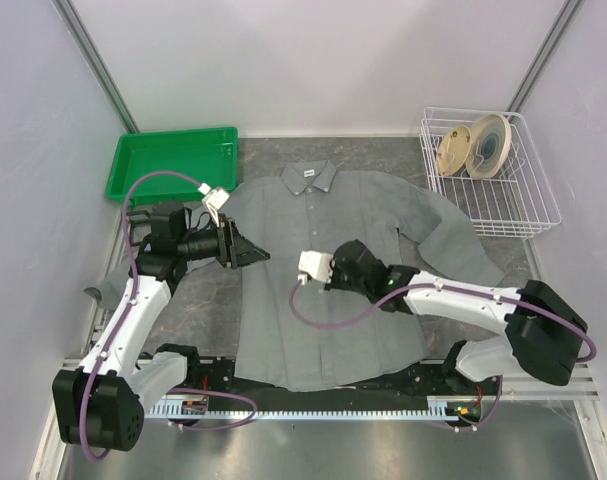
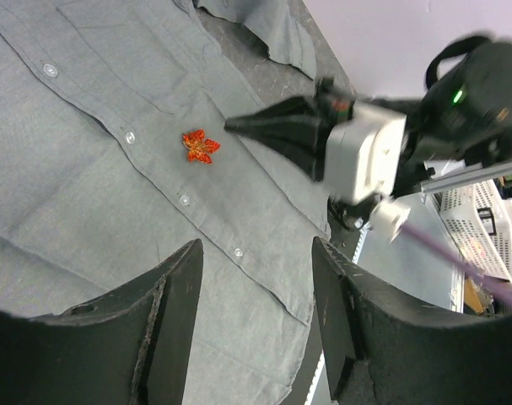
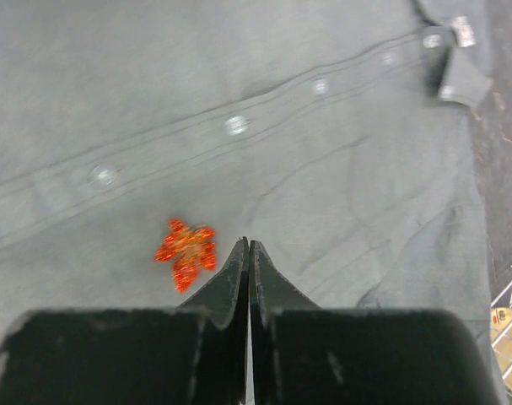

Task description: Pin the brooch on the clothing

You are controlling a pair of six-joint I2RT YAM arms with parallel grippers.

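Note:
The clothing, a grey button-up shirt, lies spread flat on the table with its collar at the far side. The brooch, a small orange-red leaf shape, rests on the shirt front beside the button row. It also shows in the left wrist view, brooch. My right gripper is shut with nothing between its fingers, and its tips hover a little way above the shirt and the brooch. My left gripper is open and empty, hovering over the shirt's left side.
A green tray stands at the back left. A white wire basket holding plates stands at the back right. The shirt's right sleeve stretches toward the basket.

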